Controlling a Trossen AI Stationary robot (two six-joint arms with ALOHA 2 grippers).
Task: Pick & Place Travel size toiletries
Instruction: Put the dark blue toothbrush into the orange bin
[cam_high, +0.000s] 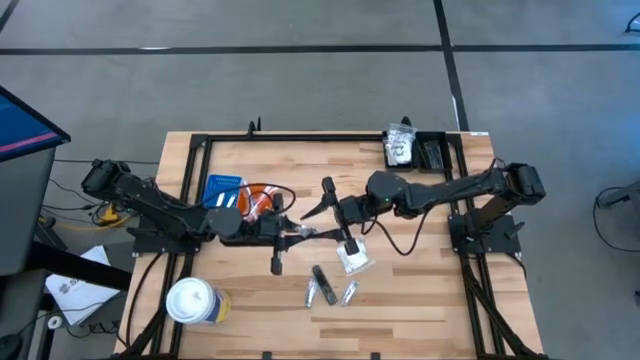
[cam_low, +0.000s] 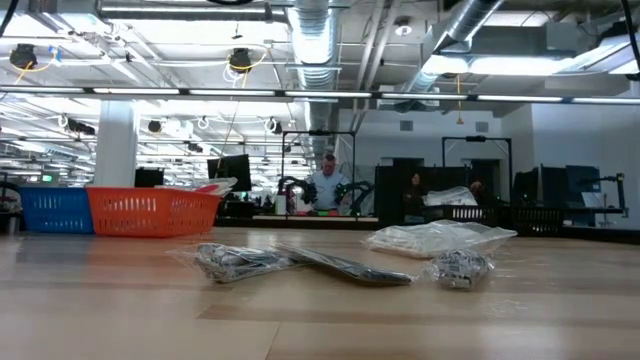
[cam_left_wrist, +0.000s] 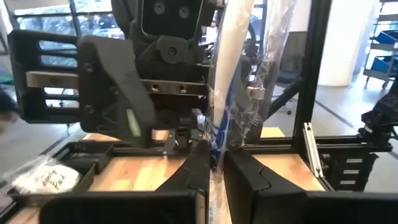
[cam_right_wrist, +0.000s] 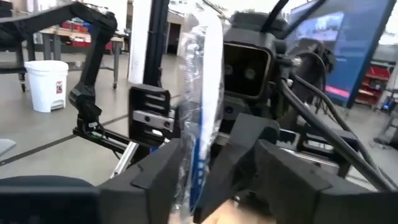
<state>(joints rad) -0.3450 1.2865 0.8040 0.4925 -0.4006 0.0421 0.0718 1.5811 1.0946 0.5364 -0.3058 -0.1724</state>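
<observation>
With the left gripper (cam_left_wrist: 211, 177) pinched on the crinkly clear packet with a blue-white stick (cam_left_wrist: 227, 93) and the right gripper (cam_right_wrist: 214, 162) standing loose around it, a weak pinch could let the packet fall.

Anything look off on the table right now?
Mostly normal. The odd bit: one clear toothbrush packet stands upright mid-air between both arms, the left gripper shut on it and the right gripper's fingers apart around it.

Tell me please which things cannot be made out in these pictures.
- High view: the clear packet passing between the left gripper and the right gripper is too small to tell who holds it.
- Right wrist view: the packet stands between the fingers; contact is unclear.
- Low view: both grippers are above the frame.
- Low view: contents of the crinkled packets are too blurred to name.
</observation>
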